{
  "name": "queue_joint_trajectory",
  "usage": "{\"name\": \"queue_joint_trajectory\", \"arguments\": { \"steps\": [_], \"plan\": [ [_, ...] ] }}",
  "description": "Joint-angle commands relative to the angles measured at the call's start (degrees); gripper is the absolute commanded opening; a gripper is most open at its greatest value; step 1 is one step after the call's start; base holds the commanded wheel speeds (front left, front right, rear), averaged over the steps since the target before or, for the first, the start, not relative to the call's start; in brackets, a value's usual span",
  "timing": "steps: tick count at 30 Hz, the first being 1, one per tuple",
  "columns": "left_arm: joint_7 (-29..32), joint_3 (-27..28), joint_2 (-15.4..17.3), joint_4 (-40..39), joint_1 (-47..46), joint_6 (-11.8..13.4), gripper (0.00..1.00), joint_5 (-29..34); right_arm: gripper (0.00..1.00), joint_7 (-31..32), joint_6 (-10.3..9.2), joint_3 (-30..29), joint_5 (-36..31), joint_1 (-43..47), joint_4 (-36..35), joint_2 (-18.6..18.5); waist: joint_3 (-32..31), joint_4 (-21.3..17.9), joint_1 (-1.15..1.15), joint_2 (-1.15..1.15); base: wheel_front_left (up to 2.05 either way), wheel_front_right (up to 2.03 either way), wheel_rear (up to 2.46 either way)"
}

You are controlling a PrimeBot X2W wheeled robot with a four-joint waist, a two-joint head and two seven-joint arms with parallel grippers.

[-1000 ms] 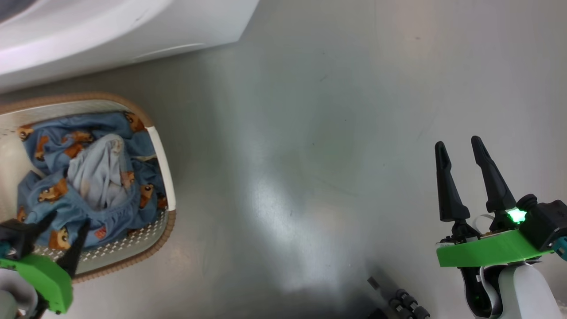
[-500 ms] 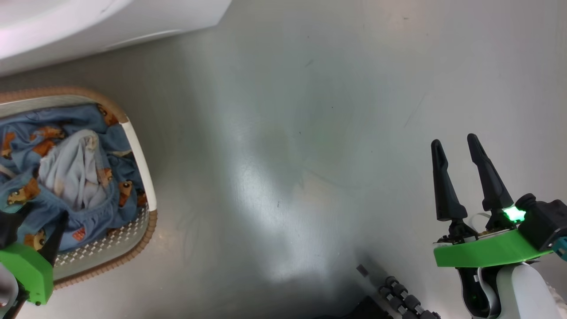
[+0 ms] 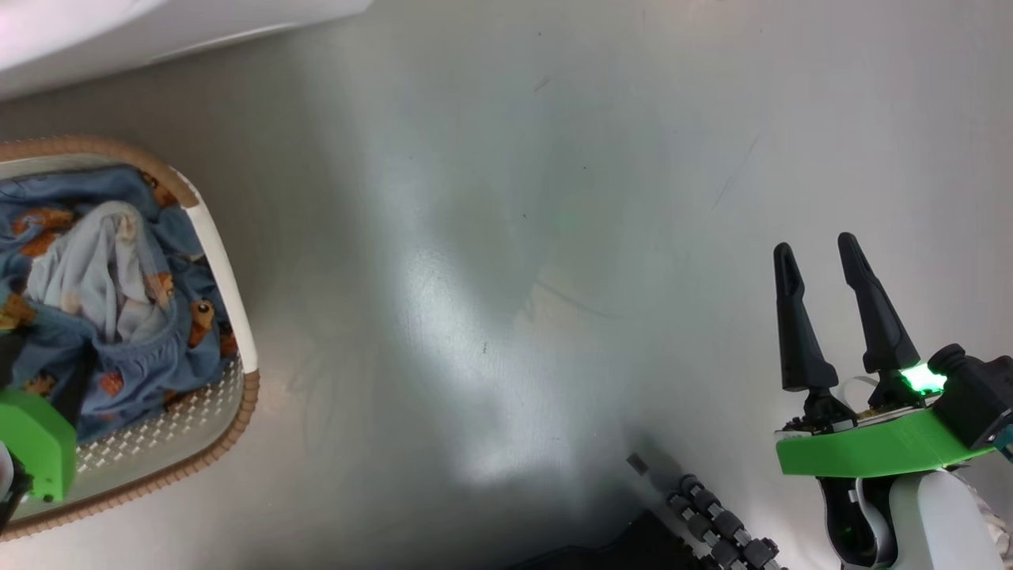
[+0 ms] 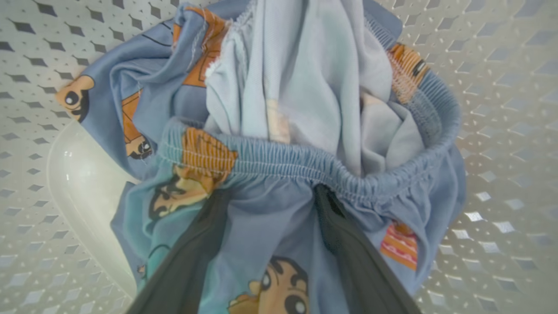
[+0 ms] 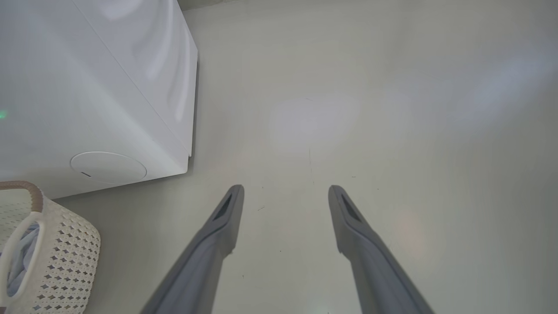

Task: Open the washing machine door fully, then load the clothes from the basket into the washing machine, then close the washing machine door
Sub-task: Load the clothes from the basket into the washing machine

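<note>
My head has swung right since a second ago, so the whole scene has slid left. The washing machine (image 3: 119, 24) sits at eleven o'clock, and bare floor (image 3: 554, 237) gives wide room from twelve to five. The basket (image 3: 228, 301) lies at nine with the clothes (image 4: 305, 87) bundled inside. They look soft, light and limp, likely to trail over the rim (image 3: 103, 146). The thick elastic waistband (image 4: 279, 159) seems the best bite. My left claw (image 4: 270, 196) is spread, its tips sunk in cloth just below that band. My right claw (image 3: 817, 245), at four, gapes empty.
</note>
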Motion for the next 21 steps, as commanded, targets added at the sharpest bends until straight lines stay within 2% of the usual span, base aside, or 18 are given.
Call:
{"name": "queue_joint_trajectory", "arguments": {
  "steps": [1, 6, 8, 9, 14, 21],
  "plan": [
    [0.2, 0.5, 2.3, 0.8, -0.6, -0.2, 1.00, -1.2, 1.00, -0.3, 0.16, 1.3, 0.5, 1.8, -1.3, -0.5, 0.5, -0.2, 0.00, 0.00, 0.00, 0.00, 0.00],
    [2.5, -2.3, 1.9, 1.6, -2.4, -0.2, 1.00, -3.9, 1.00, -0.3, 0.16, 1.2, 0.6, 1.9, -1.7, -0.5, 1.2, -0.3, 0.00, 0.00, 0.00, 0.00, 0.00],
    [3.8, -3.1, 1.7, 1.8, -2.9, -0.2, 0.15, -5.4, 1.00, -0.3, 0.16, 1.2, 0.7, 1.8, -1.6, -0.5, 1.3, -0.3, 0.00, 0.00, 0.00, 0.00, 0.00],
    [4.2, -3.7, 1.6, 1.7, -3.1, -0.2, 0.00, -6.1, 1.00, -0.3, 0.16, 1.1, 0.7, 1.8, -1.6, -0.5, 1.3, -0.3, 0.00, 0.00, 0.00, 0.00, 0.00],
    [2.8, -5.5, 1.0, 1.1, -3.9, -0.2, 0.00, -9.5, 1.00, -0.3, 0.16, 0.6, 0.5, 1.5, -1.2, -0.5, -0.2, 0.6, 0.00, 0.00, 0.00, 0.00, 0.00],
    [-0.4, -4.2, -0.5, -1.4, -2.8, -0.2, 0.00, -13.2, 1.00, -0.3, 0.16, 0.0, -1.0, 0.4, -0.5, -0.5, -4.2, 2.7, 0.00, 0.00, 0.00, 0.00, 0.00]
  ]
}}
